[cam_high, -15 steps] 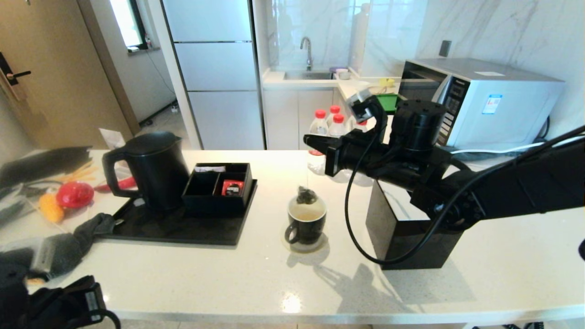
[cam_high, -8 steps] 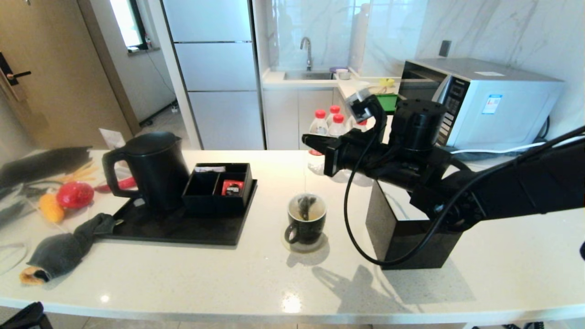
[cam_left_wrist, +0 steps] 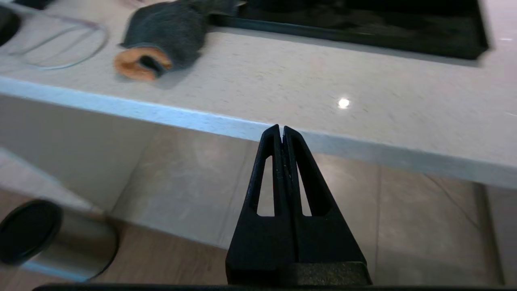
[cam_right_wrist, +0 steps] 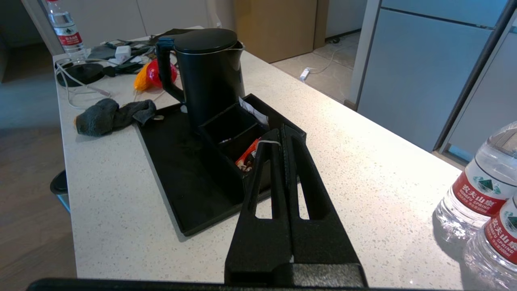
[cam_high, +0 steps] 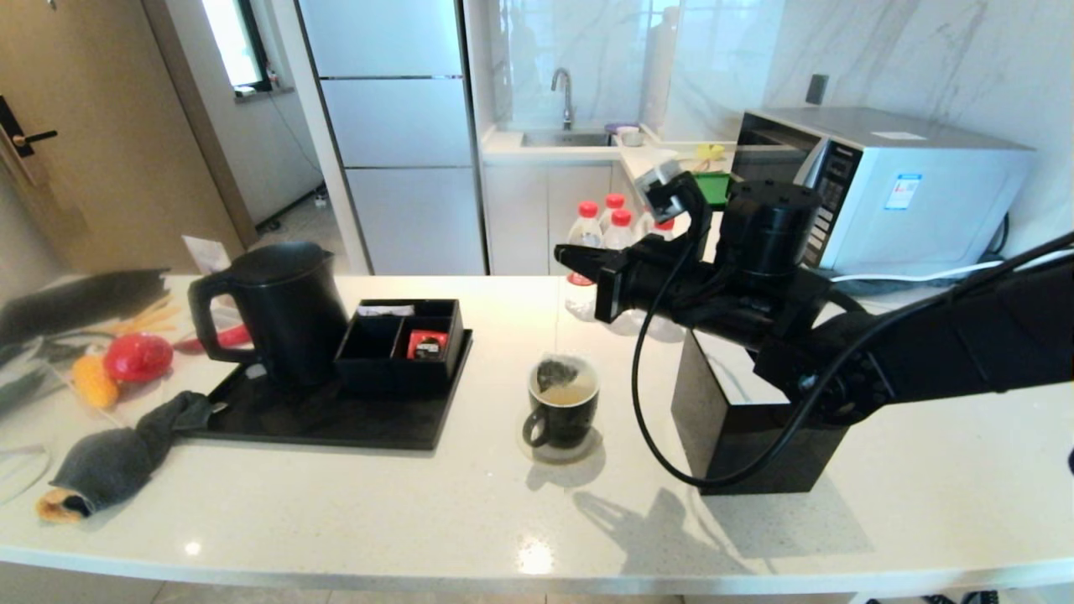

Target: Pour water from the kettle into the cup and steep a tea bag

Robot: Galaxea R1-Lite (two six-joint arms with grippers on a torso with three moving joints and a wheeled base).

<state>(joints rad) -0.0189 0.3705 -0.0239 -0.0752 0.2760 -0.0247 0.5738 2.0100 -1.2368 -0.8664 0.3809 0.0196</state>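
The black mug (cam_high: 562, 404) stands on a coaster mid-counter, holding pale yellowish water (cam_high: 576, 394). The grey-green tea bag (cam_high: 555, 372) lies inside it against the far-left rim, partly above the water. My right gripper (cam_high: 565, 254) hovers above and behind the mug, shut on the tea bag's white string (cam_right_wrist: 269, 141), which loops over one fingertip in the right wrist view; the gripper (cam_right_wrist: 281, 129) points toward the tray. The matte black kettle (cam_high: 268, 310) stands on the black tray (cam_high: 336, 419), lid closed. My left gripper (cam_left_wrist: 282, 129) is shut and empty, just in front of the counter's front edge.
A black compartment box (cam_high: 401, 340) with a red packet (cam_high: 428, 345) sits on the tray beside the kettle. A grey cloth (cam_high: 117, 457) lies front left. A black cube tissue box (cam_high: 755, 419) stands right of the mug, under my right arm. Water bottles (cam_high: 606, 226) and a microwave (cam_high: 889, 189) stand behind.
The tea bag hung above the mug, then went down into the water and now rests against the rim. My left arm has moved out of the head view.
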